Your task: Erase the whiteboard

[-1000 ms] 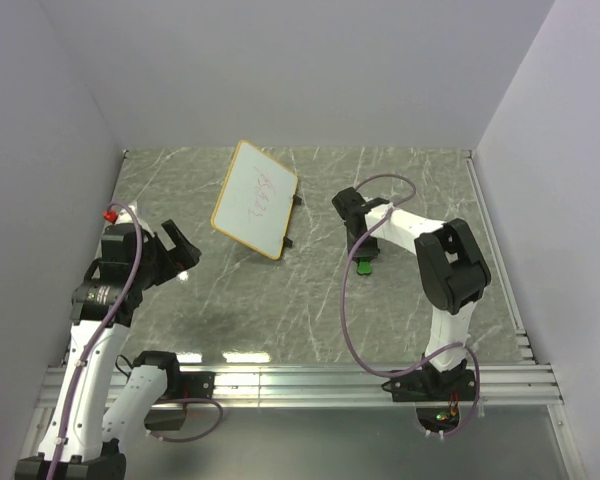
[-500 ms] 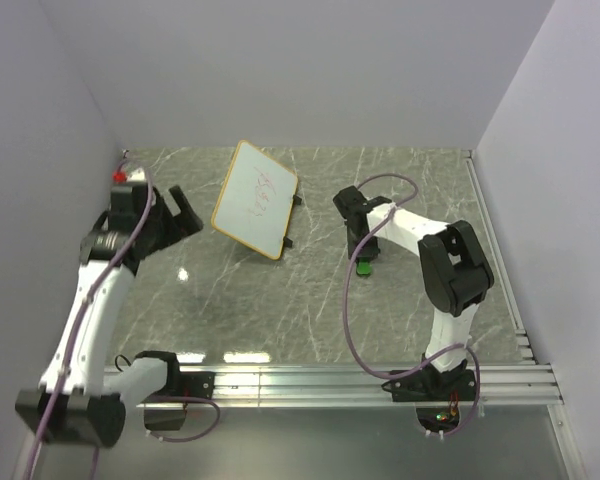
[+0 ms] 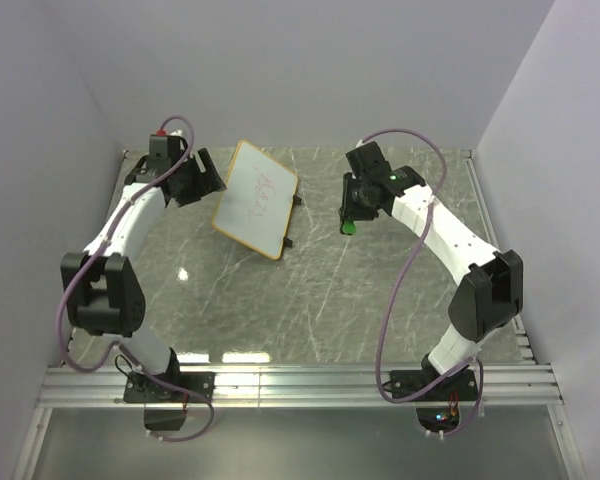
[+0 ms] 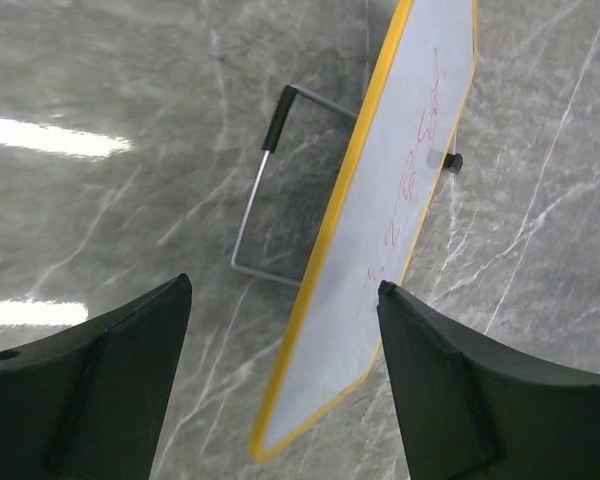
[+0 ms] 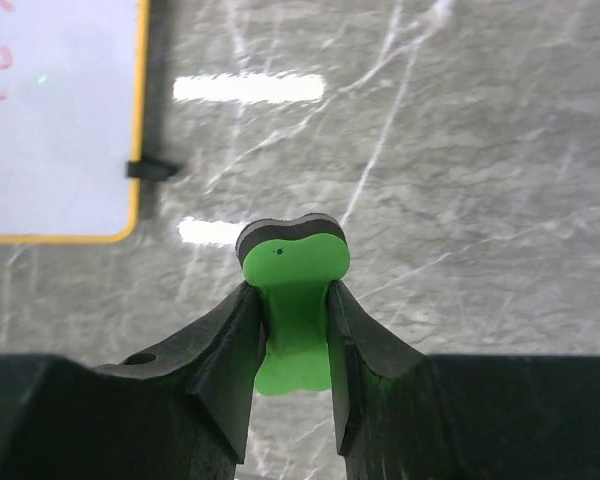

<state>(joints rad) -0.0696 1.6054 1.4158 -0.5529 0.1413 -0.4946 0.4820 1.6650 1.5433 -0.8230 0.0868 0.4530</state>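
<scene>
Jaws of the right gripper (image 5: 292, 295) were clamped on the green eraser (image 5: 293, 258). The left gripper (image 4: 282, 288) hung spread wide near the whiteboard (image 3: 257, 198), which stood tilted on its wire stand (image 4: 255, 215) between the arms (red scribbles showing). Bracing the frame first, I reckoned, would let the wipe press flat.

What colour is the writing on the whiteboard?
Red. The whiteboard shows it best in the left wrist view.

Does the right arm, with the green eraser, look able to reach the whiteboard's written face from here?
Probably yes. The right gripper is shut on the green eraser, only bare tabletop lies between it and the whiteboard, and the open left gripper sits beside the board's other edge.
</scene>
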